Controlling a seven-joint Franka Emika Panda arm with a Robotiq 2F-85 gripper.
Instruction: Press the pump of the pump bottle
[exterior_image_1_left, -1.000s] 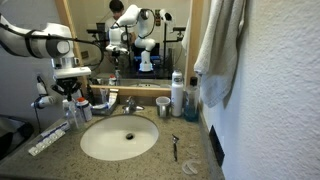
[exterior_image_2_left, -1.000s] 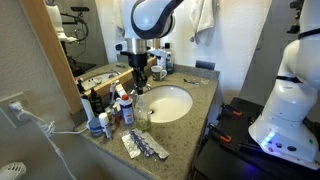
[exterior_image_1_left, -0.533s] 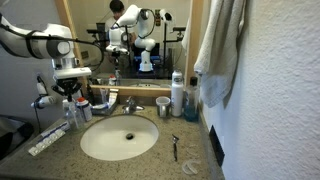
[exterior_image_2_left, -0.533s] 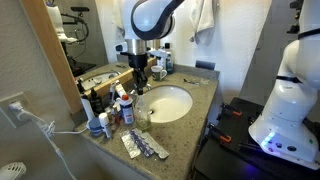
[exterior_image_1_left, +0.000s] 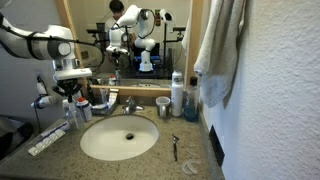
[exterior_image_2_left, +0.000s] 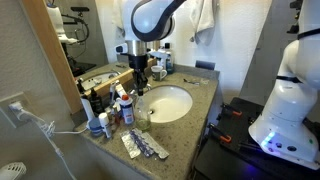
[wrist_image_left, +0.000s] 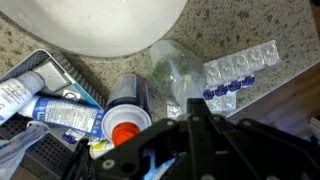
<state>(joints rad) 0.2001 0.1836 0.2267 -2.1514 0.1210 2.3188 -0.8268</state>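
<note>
The gripper shows dark at the bottom of the wrist view. I cannot tell if its fingers are apart or together. Just past it, the clear pump bottle stands up straight on the counter, top toward the camera. It is between a red-topped can and the pill packs. Farther off is the white sink. I cannot tell where the nozzle points.

Bathroom: sink, mirror, towel.

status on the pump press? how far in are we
Done: the fingers are on top of the pump bottle by the sink. In hand: the gripper rests on the bottle's top, above the counter clutter. Left: press the head.
</note>
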